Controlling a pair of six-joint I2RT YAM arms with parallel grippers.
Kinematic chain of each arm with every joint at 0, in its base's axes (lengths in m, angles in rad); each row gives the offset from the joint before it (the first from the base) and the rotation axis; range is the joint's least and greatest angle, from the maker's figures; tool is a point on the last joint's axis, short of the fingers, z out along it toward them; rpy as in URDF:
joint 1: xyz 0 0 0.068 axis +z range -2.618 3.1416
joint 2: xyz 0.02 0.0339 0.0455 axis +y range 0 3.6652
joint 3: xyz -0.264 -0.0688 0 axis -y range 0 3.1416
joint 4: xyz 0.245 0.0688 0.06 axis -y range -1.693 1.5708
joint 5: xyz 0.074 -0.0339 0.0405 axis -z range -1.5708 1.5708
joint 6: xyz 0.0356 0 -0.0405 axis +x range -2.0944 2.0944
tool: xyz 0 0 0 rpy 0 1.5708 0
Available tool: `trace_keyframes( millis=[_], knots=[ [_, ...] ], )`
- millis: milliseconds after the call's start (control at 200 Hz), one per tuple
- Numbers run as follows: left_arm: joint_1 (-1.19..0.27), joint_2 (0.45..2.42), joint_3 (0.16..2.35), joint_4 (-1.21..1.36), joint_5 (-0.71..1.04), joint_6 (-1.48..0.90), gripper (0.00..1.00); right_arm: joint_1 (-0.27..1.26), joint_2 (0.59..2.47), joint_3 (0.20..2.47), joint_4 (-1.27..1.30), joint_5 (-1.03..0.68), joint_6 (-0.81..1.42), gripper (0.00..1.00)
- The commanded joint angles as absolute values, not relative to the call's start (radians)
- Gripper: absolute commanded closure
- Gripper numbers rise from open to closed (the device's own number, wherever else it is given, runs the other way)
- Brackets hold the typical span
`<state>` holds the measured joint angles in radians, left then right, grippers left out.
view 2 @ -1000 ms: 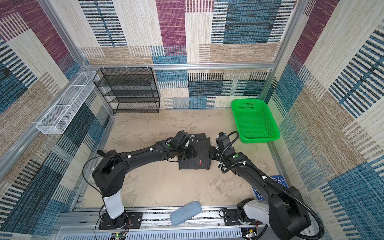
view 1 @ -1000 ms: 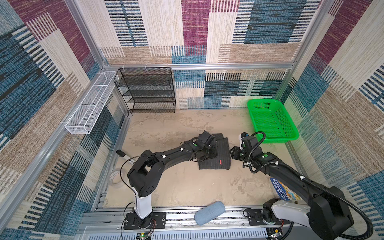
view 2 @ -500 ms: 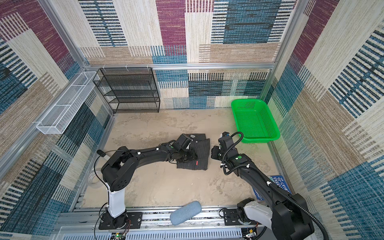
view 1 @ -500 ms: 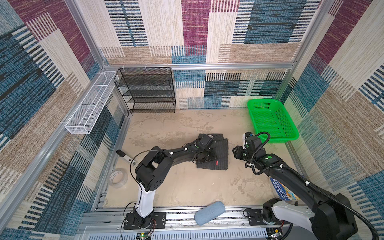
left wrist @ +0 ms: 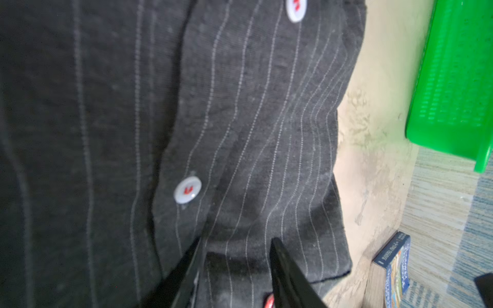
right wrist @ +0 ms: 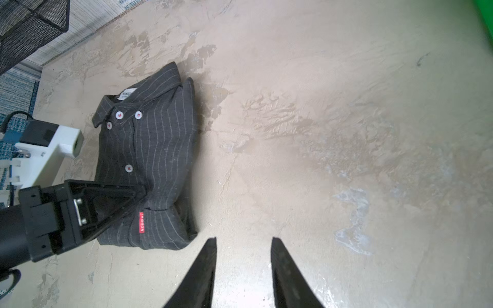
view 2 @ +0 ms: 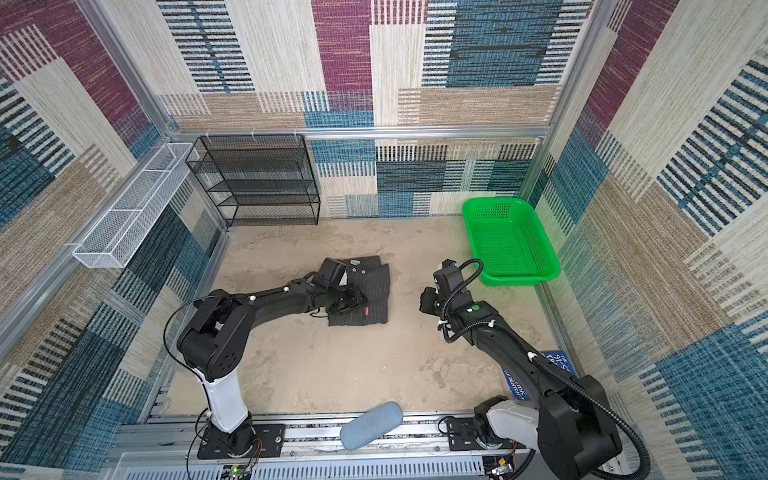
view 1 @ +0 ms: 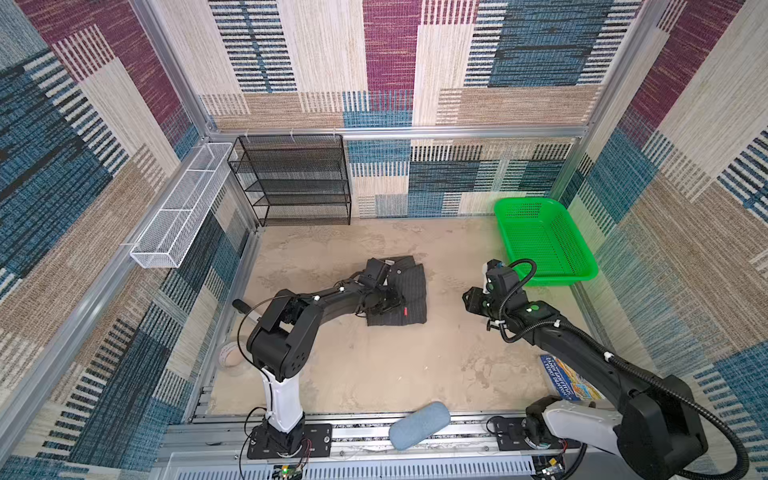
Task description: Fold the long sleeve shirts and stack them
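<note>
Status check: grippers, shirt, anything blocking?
Left gripper open, over shirt. Right gripper open, off to the side. Shirt folded, lying flat. Nothing in the way.

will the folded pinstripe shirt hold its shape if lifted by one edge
Probably not: the shirt is soft cloth with rounded, loosely stacked folds, so layers would likely sag open. Pushed across the matte table, it slides whole rather than bunching. It looks thin, so likely light.

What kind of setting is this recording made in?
Probably a robot test cell, not a home: carpet-tile walls on aluminium framing, two arms bolted to a base rail, one folded shirt.
</note>
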<state>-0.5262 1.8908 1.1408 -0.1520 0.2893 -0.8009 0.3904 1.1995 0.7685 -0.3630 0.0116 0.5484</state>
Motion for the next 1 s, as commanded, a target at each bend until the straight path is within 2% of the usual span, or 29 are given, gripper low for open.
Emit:
trace_keyframes(
  millis=[0,300,541,826,996],
  knots=[
    [-0.459,1.915,1.154,-0.399,0.317,-0.653,0.57,0.389,1.219,0.787,-0.339,0.031,0.552,0.63],
    [-0.231,1.929,1.25,-0.613,0.392,-0.441,0.56,0.388,1.31,0.846,-0.317,0.019,0.528,0.63],
    [-0.099,2.013,1.385,-0.765,0.406,-0.338,0.56,0.389,1.381,0.909,-0.315,0.011,0.501,0.63],
    [-0.009,2.056,1.555,-0.907,0.316,-0.251,0.56,0.388,1.444,0.945,-0.301,0.0,0.486,0.63],
    [0.002,2.008,1.627,-0.93,0.331,-0.244,0.54,0.387,1.435,0.954,-0.287,-0.011,0.483,0.63]
  ],
)
